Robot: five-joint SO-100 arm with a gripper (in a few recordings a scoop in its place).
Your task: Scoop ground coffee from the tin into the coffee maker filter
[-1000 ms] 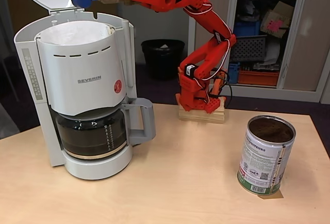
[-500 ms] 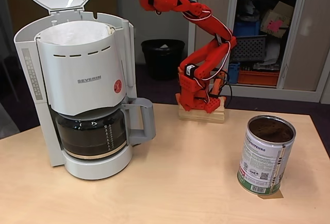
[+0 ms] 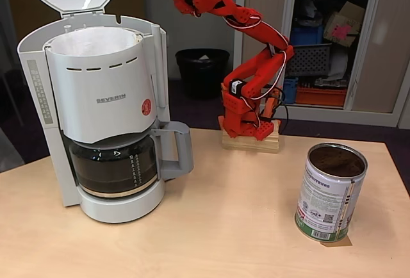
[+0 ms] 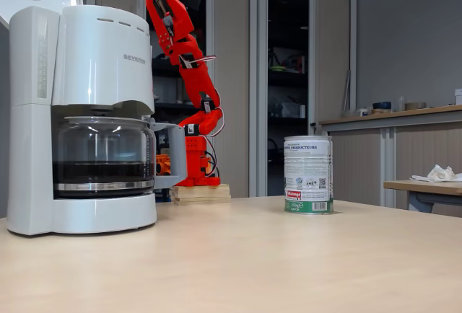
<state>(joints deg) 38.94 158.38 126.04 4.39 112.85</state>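
Arm (image 3: 246, 31) is stretched high above the coffee maker (image 3: 102, 111), wrist end cut off by the top edge of the picture, but the gripper is closed on the scoop's handle. Tin (image 3: 330, 191) sits near the desk's (image 3: 224, 227) right front corner, well apart from the machine at the left edge; ground coffee (image 3: 337, 161) shows as a dark surface close under its rim. Lid is up, white filter (image 3: 96, 40) in place, no dark grounds visible in it from here. Judgement: can't confirm a delivered scoop; more scoops likely remain.
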